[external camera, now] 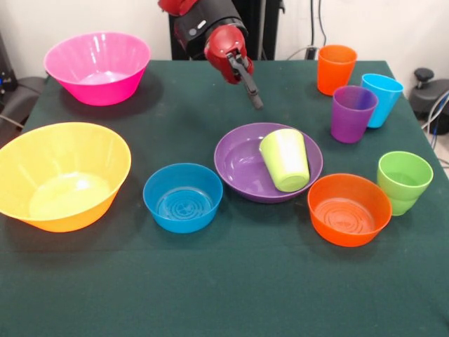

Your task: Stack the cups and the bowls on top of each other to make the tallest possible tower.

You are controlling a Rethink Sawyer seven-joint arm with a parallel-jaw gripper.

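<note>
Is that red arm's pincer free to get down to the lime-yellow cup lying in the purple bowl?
Probably yes. The pincer hangs above the table just behind the purple bowl, and nothing stands between it and the lime-yellow cup, which lies tipped on its side.

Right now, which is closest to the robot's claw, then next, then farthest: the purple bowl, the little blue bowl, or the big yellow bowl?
Going by the front view, from the gripper:
1. Purple bowl, just below the gripper, mid-table, with the lime-yellow cup lying tipped in it.
2. Small blue bowl, lower and left of the purple one.
3. Big yellow bowl, far off at the picture's left edge.
</note>
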